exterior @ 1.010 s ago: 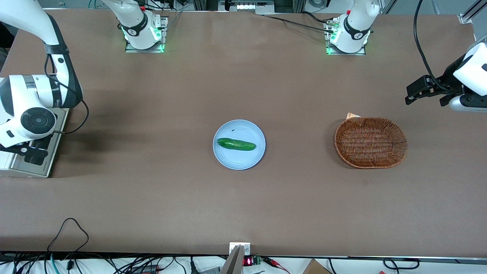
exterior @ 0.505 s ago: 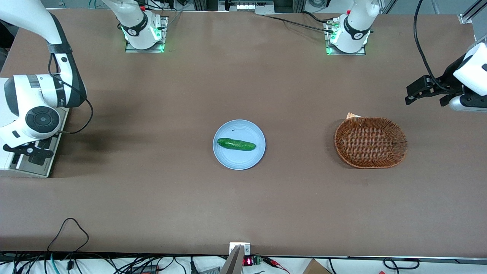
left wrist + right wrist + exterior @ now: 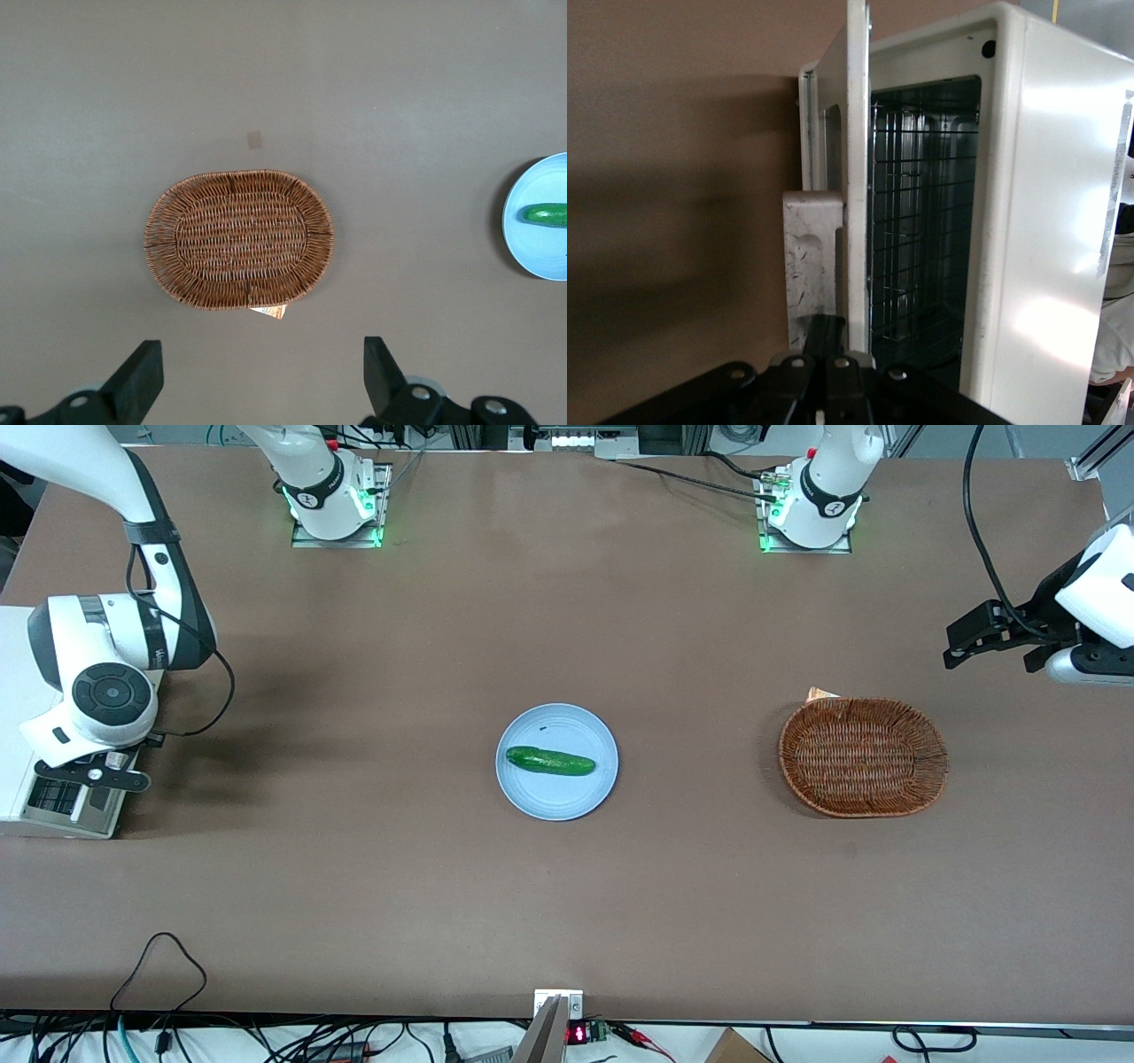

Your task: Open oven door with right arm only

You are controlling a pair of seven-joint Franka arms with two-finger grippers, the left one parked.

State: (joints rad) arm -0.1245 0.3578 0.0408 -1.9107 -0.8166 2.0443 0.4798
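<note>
The small white toaster oven (image 3: pixel 13 717) stands at the working arm's end of the table, partly under the right arm (image 3: pixel 97 655). In the right wrist view the oven door (image 3: pixel 858 133) stands ajar, edge-on, and the wire rack shows inside the oven body (image 3: pixel 1036 221). My gripper (image 3: pixel 830 332) is shut, its black fingertips together against the silver handle (image 3: pixel 811 257) on the door's outer face. In the front view the gripper (image 3: pixel 89 777) sits over the door (image 3: pixel 62 806).
A light blue plate (image 3: pixel 532 797) holding a green cucumber (image 3: pixel 549 761) lies mid-table. A brown wicker basket (image 3: pixel 797 726) sits toward the parked arm's end, also under the left wrist camera as the basket (image 3: pixel 159 239). Cables hang along the table's near edge.
The right arm's wrist has shifted toward the table's middle and slightly away from the table's near edge, with the gripper staying at the door. More of the oven's white top shows.
</note>
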